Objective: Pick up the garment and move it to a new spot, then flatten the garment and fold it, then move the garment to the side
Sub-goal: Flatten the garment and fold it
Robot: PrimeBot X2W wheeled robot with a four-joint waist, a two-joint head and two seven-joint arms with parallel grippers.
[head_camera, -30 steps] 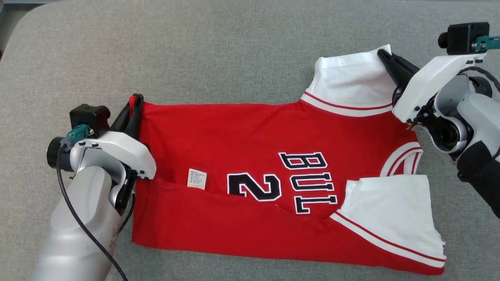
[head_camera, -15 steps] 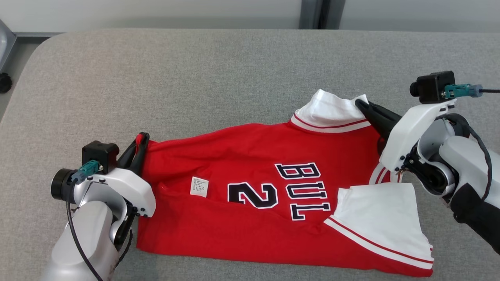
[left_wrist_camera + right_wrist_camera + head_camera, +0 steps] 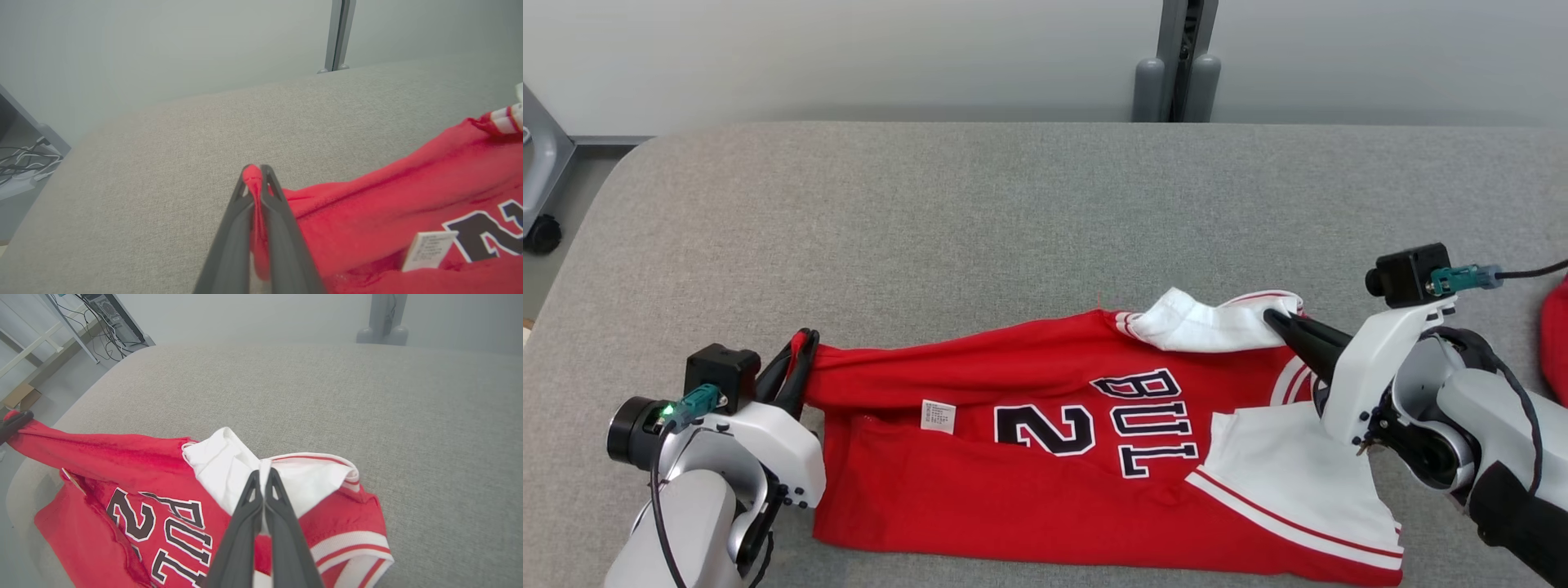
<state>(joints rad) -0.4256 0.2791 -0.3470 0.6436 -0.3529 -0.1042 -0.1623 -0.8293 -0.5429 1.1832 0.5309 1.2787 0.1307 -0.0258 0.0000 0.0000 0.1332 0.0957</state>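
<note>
The garment (image 3: 1013,482) is a red jersey with white sleeves and dark lettering, lying across the near part of the grey table (image 3: 980,229). My left gripper (image 3: 800,347) is shut on its red hem corner at the left; the left wrist view shows that fabric (image 3: 255,192) pinched between the fingers (image 3: 278,212). My right gripper (image 3: 1278,320) is shut on the far white sleeve (image 3: 1201,327), which is bunched and lifted off the surface. In the right wrist view the sleeve (image 3: 220,465) is clamped at the tips of the right gripper (image 3: 261,477). The far edge hangs slack between both grippers.
Another red item (image 3: 1556,335) shows at the table's right edge. A grey post (image 3: 1176,82) stands behind the table against a pale wall. A frame on a caster wheel (image 3: 541,233) stands on the floor at the far left. Bare grey table surface stretches beyond the jersey.
Both grippers have pulled the jersey's far edge toward the near side, and the far sleeve has crumpled. The head camera has tilted up, bringing the wall and post into view.
</note>
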